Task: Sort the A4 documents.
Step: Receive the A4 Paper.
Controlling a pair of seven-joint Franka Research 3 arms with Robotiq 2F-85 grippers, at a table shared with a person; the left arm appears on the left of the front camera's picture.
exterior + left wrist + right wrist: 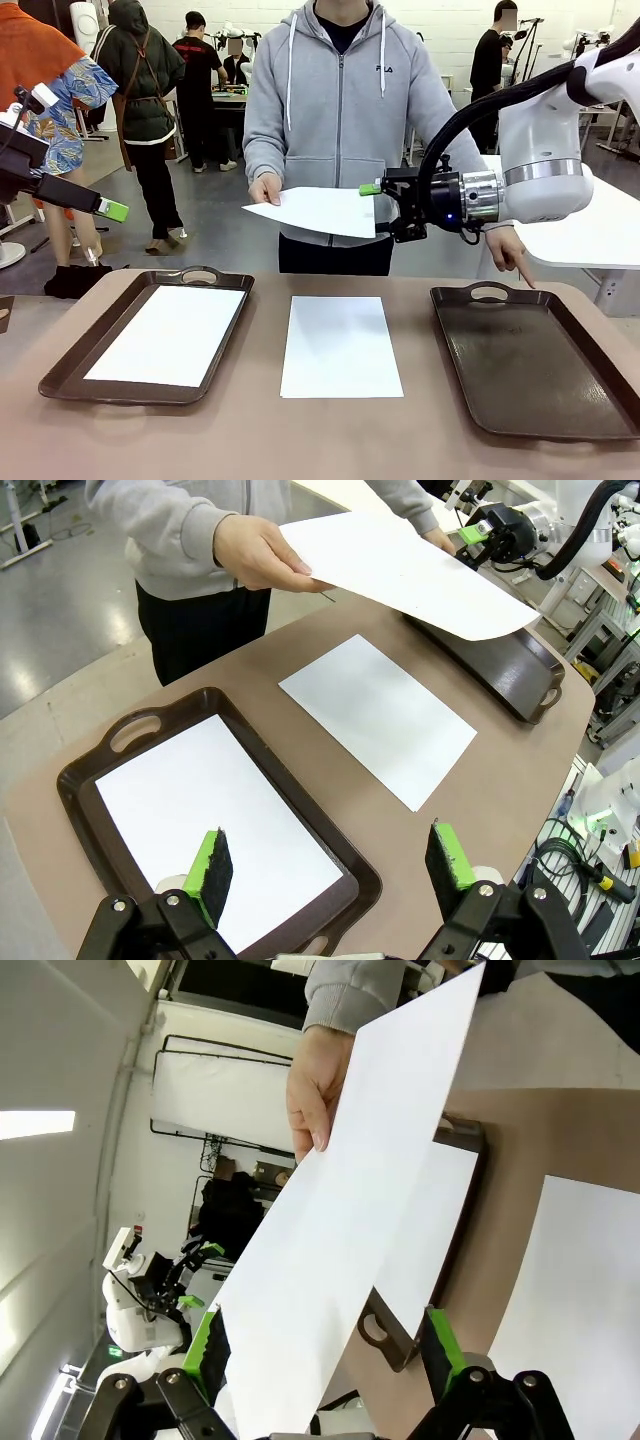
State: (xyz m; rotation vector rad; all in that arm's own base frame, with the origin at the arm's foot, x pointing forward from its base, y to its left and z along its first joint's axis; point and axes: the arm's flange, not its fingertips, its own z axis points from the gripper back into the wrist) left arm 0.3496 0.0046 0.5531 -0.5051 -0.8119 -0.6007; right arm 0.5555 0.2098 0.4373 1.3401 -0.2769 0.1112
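A person across the table holds a white A4 sheet in the air by its far edge. My right gripper is open, its green pads on either side of the sheet's near edge and apart from the paper. A second sheet lies flat on the table's middle. A third sheet rests in the left tray. My left gripper hangs open and holds nothing above that tray.
An empty dark brown tray sits at the right, and the person's other hand points down at its far rim. The tan table ends close in front. Other people stand behind at a distance.
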